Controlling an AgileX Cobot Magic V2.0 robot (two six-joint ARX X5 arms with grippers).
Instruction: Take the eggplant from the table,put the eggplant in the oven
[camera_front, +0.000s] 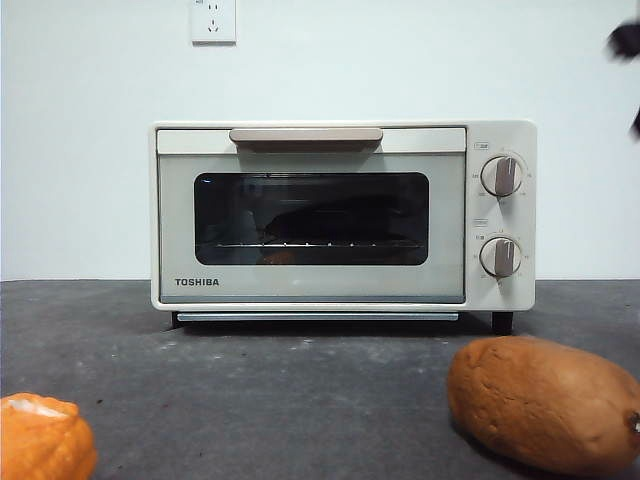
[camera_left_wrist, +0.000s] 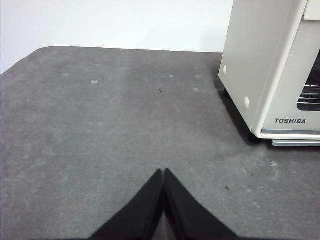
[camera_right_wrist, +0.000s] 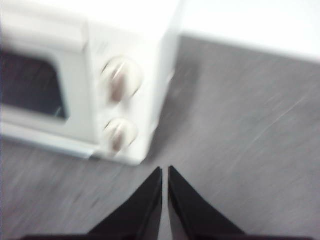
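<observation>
The left pincer (camera_left_wrist: 163, 172) hangs over bare dark grey matte counter (camera_left_wrist: 110, 130) with its two black jaws pressed together and nothing between them; the cream-beige Toshiba toaster oven (camera_left_wrist: 260, 75) stands off to one side of it. The right pincer (camera_right_wrist: 165, 170) is likewise closed and empty, poised above the counter near the oven's corner with the two round knobs (camera_right_wrist: 120, 80), though that view is blurred. In the front view only a black tip shows at the top right corner.

Across the front view from the left: an orange bumpy corn cob (camera_front: 42, 440) lies at the near left edge of the counter (camera_front: 280, 400). In the middle, further back, the oven (camera_front: 340, 215) stands with its door shut, tan bar handle (camera_front: 305, 135) along the top. Behind the dark glass window, a glossy, dark, elongated eggplant (camera_front: 330, 215) rests on the wire rack inside. At the near right lies a brown sweet potato (camera_front: 545, 400), well apart from the corn.
</observation>
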